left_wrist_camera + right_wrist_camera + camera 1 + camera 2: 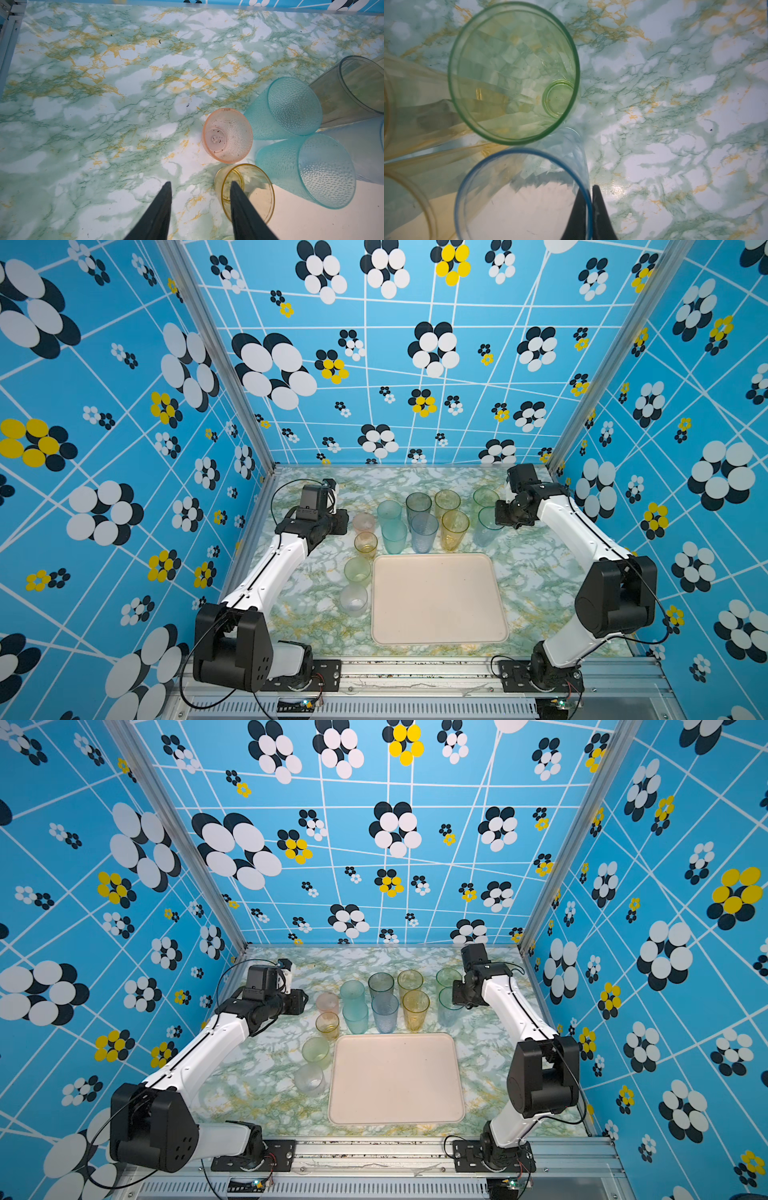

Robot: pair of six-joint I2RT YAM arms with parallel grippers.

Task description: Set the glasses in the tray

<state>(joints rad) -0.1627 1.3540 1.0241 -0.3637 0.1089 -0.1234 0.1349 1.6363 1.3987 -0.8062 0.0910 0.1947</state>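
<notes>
Arms first: the right arm rises from its base at the near edge, elbow out to the right, forearm reaching toward the back right corner. The left arm mirrors it, wrist over the back left of the counter.

Right tool: pressed together on the rim of the pale blue glass, one finger inside the wall and one outside. That glass is upright, just off the tray's far right corner, with a green glass just beside it.

Left tool: part open, gripping nothing. One finger shows over the mouth of the short yellow glass, the other over bare counter. Neither is touching the glass. The pink glass sits just past it, pebbled all over, next to two teal glasses with the same dimpled skin.

Tray: cream, flat, rounded corners, low rim, lying at the near middle. Every glass in sight stands outside it, in rows behind it and down its left side. See-through tinted plastic, the lot, and the counter wears a green-and-gold marble print.
</notes>
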